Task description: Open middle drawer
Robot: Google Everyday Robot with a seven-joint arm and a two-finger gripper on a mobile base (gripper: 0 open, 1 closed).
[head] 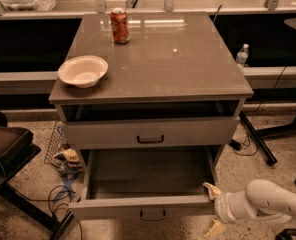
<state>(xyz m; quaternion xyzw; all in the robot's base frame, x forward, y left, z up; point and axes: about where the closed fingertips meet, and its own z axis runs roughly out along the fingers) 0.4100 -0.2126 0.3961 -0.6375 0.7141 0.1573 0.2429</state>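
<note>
The middle drawer (148, 204) is pulled far out of the grey cabinet; its plain grey inside shows, with nothing in it, and its small black handle (153, 215) is on the front. My gripper (212, 209) on the white arm is at the drawer's right front corner. Its fingers are spread, one fingertip (209, 188) by the top of the front panel and the other lower down. It holds nothing. Above, the top drawer front (150, 132) with its black handle stands closed.
On the cabinet top (178, 59) stand a white bowl (83, 70) at the left and a red can (120, 26) at the back. A dark chair (5, 149) and floor clutter with cables (63, 159) are left. A water bottle (242, 54) and a stand leg (258, 139) are right.
</note>
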